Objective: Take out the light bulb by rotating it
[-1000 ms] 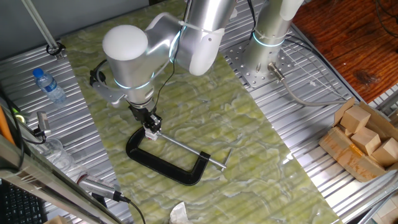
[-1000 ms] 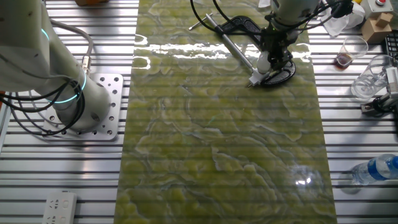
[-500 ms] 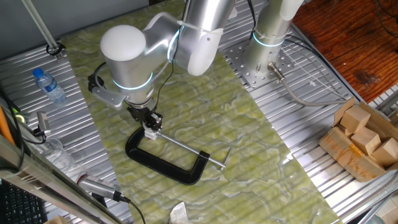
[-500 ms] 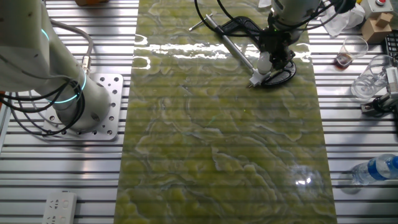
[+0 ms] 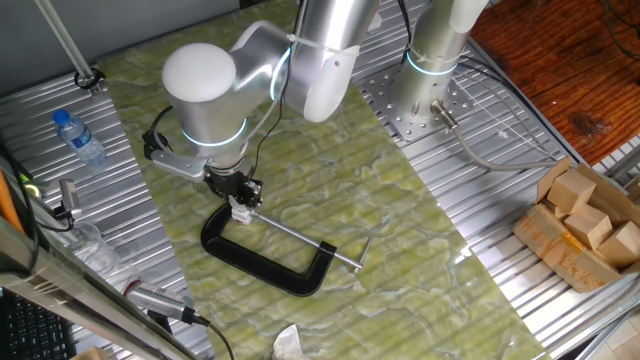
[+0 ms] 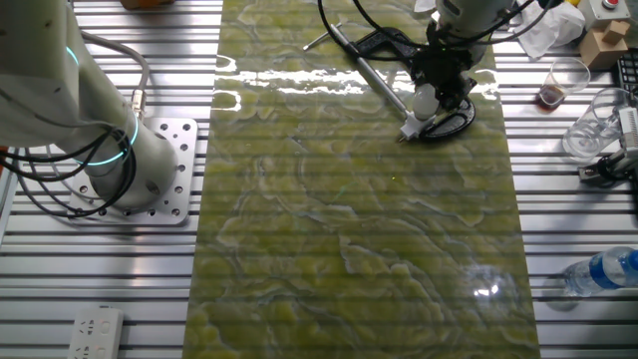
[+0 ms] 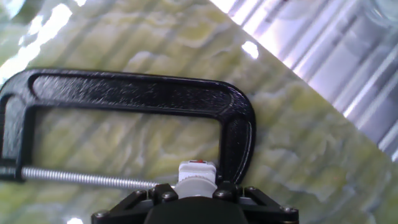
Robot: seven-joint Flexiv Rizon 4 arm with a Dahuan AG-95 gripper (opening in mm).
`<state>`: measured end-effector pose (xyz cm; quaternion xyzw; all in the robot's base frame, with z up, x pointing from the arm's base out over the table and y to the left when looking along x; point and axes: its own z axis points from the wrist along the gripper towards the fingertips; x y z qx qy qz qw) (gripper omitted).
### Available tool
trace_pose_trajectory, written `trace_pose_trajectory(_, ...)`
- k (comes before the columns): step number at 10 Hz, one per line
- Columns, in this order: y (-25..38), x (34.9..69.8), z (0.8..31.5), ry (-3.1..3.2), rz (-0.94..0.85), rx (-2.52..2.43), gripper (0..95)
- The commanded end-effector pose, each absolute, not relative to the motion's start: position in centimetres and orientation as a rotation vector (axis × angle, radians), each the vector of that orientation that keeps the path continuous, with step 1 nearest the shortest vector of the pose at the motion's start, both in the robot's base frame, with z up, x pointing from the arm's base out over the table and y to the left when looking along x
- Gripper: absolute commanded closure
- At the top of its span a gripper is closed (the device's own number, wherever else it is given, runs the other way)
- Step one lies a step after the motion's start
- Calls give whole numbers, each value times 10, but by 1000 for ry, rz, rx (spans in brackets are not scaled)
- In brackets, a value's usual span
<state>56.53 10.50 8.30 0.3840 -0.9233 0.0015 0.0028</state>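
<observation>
The black C-clamp (image 5: pixel 262 262) lies flat on the green mat (image 5: pixel 330 200). Its threaded screw (image 7: pixel 81 178) presses a small boxy white socket fitting (image 7: pixel 198 168) against the clamp's end. The frosted white light bulb (image 6: pixel 426 98) stands in that fitting. My gripper (image 5: pixel 240 196) points down over it and is shut on the bulb, with one black finger on each side. In the hand view the bulb (image 7: pixel 196 185) sits between the fingertips (image 7: pixel 163 193). The clamp also shows in the other fixed view (image 6: pixel 454 122) and the hand view (image 7: pixel 137 93).
A water bottle (image 5: pixel 78 138) and a clear cup (image 6: pixel 558 82) stand on the metal table beside the mat. A box of wooden blocks (image 5: pixel 585 225) is at the right. A crumpled paper scrap (image 5: pixel 290 343) lies at the mat's near edge. A second arm's base (image 5: pixel 430 70) stands behind.
My wrist has turned a little about the bulb's axis while staying shut on it. The clamp has barely shifted.
</observation>
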Motion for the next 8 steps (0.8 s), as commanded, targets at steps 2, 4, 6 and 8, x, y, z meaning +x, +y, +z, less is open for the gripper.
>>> trace_pose_trajectory(2,105,565,83,-2766,6,1478,950)
trace_pose_trajectory(4,105,565,83,-2700,1,1596,950)
trace_pose_trajectory(6,105,565,83,-2623,-2,1722,950)
trace_pose_trajectory(8,106,565,83,-2545,-3,1839,950)
